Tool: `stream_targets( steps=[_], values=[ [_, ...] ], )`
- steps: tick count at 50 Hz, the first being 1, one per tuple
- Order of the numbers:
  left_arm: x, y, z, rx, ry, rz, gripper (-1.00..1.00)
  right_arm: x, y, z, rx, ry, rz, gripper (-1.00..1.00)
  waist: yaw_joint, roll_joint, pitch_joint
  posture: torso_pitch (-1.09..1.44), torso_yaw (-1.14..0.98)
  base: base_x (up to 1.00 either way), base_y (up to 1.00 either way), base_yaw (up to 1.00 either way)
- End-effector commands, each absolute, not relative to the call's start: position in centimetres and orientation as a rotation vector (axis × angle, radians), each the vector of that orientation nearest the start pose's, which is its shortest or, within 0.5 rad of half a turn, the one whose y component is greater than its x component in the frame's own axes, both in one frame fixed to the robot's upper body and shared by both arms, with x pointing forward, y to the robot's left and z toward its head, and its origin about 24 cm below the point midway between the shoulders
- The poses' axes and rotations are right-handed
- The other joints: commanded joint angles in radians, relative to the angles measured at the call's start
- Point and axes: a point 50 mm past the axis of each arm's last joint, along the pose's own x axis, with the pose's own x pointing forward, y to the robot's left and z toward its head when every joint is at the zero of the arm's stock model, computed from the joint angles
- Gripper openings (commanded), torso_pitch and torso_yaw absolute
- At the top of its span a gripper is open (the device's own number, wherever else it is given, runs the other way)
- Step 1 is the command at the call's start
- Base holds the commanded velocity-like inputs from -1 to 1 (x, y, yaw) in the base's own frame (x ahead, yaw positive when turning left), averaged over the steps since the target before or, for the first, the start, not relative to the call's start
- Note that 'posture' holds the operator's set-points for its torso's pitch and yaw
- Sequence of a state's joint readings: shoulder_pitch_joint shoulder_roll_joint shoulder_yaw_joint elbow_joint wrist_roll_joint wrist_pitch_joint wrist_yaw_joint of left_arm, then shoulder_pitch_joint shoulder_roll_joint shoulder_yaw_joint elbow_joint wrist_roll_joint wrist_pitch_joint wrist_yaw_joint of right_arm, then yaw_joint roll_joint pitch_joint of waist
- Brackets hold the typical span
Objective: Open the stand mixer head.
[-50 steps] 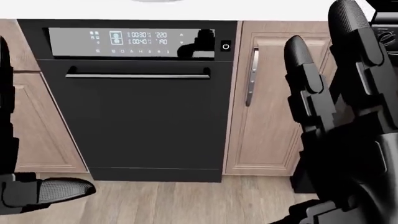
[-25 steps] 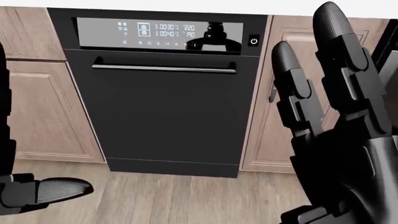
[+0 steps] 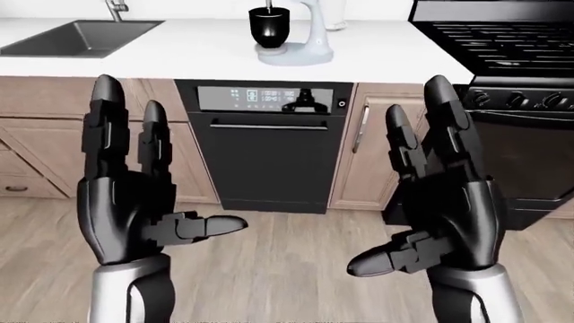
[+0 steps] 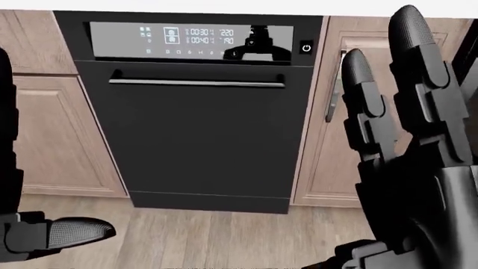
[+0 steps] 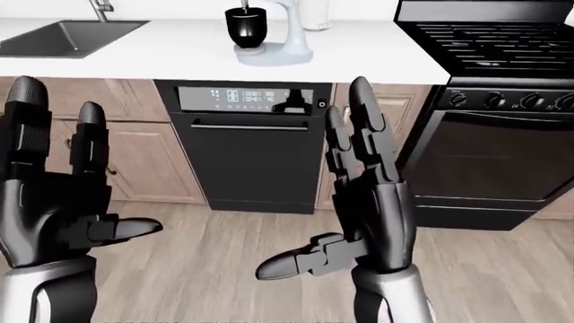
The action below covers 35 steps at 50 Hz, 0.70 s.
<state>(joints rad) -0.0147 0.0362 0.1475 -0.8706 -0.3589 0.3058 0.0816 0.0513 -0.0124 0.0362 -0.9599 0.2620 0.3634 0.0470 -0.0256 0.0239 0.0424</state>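
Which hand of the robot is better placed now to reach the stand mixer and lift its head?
Probably the right hand. The white stand mixer with black bowl stands on the white counter between both open hands, nearer the right one than the left hand.

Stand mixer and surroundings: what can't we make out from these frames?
- Stand mixer: head cut off by the top edge in both eye views, so open or shut cannot be told; absent from the head view.
- Dishwasher display: digits too small to read reliably.
- Cabinet handle: partly hidden by the right hand in the head view.
- Left hand: mostly cut off by the head view's left edge.
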Motion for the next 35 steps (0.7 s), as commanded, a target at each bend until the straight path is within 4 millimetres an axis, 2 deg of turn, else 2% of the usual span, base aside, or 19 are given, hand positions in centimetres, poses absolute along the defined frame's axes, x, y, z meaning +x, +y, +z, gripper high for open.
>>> stream_targets(
  steps=[1,5,6,8,12,14,16,17,19,21,23,25,27,28,29,30,31,32,35],
  values=[
    [19.18,16.95,21.42,-0.248,-0.637,-0.011,1.0,17.63,-13.44,21.49,0.187,-0.619,0.232,1.0,-0.001,0.003,-0.017,0.0,0.0,0.03,0.0,0.0],
    [19.19,16.98,21.4,-0.248,-0.637,-0.01,1.0,17.51,-13.35,21.44,0.193,-0.612,0.252,1.0,0.007,-0.011,-0.026,0.0,0.0,0.04,0.0,0.0],
    [19.16,16.97,21.4,-0.248,-0.637,-0.01,1.0,17.31,-13.28,21.46,0.204,-0.613,0.274,1.0,0.013,-0.003,-0.049,0.0,0.0,0.51,0.0,0.0],
    [19.11,16.93,21.42,-0.248,-0.638,-0.012,1.0,17.32,-13.26,21.37,0.201,-0.606,0.281,1.0,0.023,-0.012,0.066,0.0,0.0,1.0,0.0,0.0],
    [19.11,16.97,21.43,-0.248,-0.638,-0.011,1.0,17.55,-13.23,21.27,0.17,-0.605,0.249,1.0,0.044,-0.009,0.019,0.0,0.0,0.85,0.0,0.0],
    [19.07,16.95,21.43,-0.247,-0.639,-0.012,1.0,17.49,-13.21,21.26,0.169,-0.611,0.248,1.0,0.044,-0.02,-0.034,0.0,0.0,0.0,0.0,0.0],
    [19.09,16.96,21.39,-0.247,-0.638,-0.011,1.0,17.46,-13.29,21.36,0.18,-0.612,0.25,1.0,0.049,-0.061,-0.02,0.0,0.0,0.0,0.0,0.0],
    [19.07,16.94,21.42,-0.247,-0.638,-0.012,1.0,17.31,-13.31,21.44,0.197,-0.616,0.272,1.0,0.054,-0.075,-0.044,0.0,0.0,0.37,0.0,0.0],
    [19.09,16.94,21.39,-0.247,-0.637,-0.011,1.0,17.38,-13.36,21.4,0.195,-0.612,0.268,1.0,0.029,-0.056,0.062,0.0,0.0,0.96,0.0,0.0],
    [19.07,16.92,21.41,-0.247,-0.638,-0.012,1.0,17.52,-13.34,21.33,0.174,-0.613,0.248,1.0,0.021,-0.043,0.031,0.0,0.0,1.0,0.0,0.0],
    [19.09,16.95,21.43,-0.247,-0.638,-0.011,1.0,17.51,-13.29,21.33,0.176,-0.613,0.247,1.0,0.02,-0.034,0.03,0.0,0.0,0.54,0.0,0.0],
    [19.1,16.98,21.45,-0.248,-0.638,-0.01,1.0,17.54,-13.33,21.35,0.179,-0.614,0.244,1.0,0.019,-0.026,-0.02,0.0,0.0,0.11,0.0,0.0],
    [19.08,16.95,21.44,-0.247,-0.638,-0.011,1.0,17.43,-13.33,21.4,0.192,-0.616,0.257,1.0,0.022,0.008,-0.022,0.0,0.0,0.08,0.0,0.0],
    [19.08,16.95,21.44,-0.246,-0.638,-0.012,1.0,17.36,-13.31,21.42,0.197,-0.617,0.266,1.0,0.025,0.049,-0.033,0.0,0.0,0.26,0.0,0.0],
    [19.09,16.95,21.42,-0.246,-0.638,-0.011,1.0,17.29,-13.31,21.48,0.198,-0.621,0.268,1.0,0.033,0.031,-0.03,0.0,0.0,0.82,0.0,0.0],
    [19.11,16.96,21.4,-0.246,-0.637,-0.011,1.0,17.38,-13.37,21.51,0.19,-0.626,0.25,1.0,0.032,0.022,0.035,0.0,0.0,0.74,0.0,0.0],
    [19.11,16.97,21.43,-0.247,-0.638,-0.011,1.0,17.51,-13.42,21.42,0.182,-0.619,0.229,1.0,0.039,0.023,0.072,0.0,0.0,0.0,0.0,0.0],
    [19.1,16.98,21.45,-0.247,-0.638,-0.011,1.0,17.51,-13.37,21.35,0.175,-0.622,0.232,1.0,0.036,0.029,-0.001,0.0,0.0,0.0,0.0,0.0],
    [19.12,17.01,21.45,-0.246,-0.638,-0.009,1.0,17.43,-13.32,21.31,0.175,-0.62,0.236,1.0,0.028,0.013,0.004,0.0,0.0,0.0,0.0,0.0]
  ],
)
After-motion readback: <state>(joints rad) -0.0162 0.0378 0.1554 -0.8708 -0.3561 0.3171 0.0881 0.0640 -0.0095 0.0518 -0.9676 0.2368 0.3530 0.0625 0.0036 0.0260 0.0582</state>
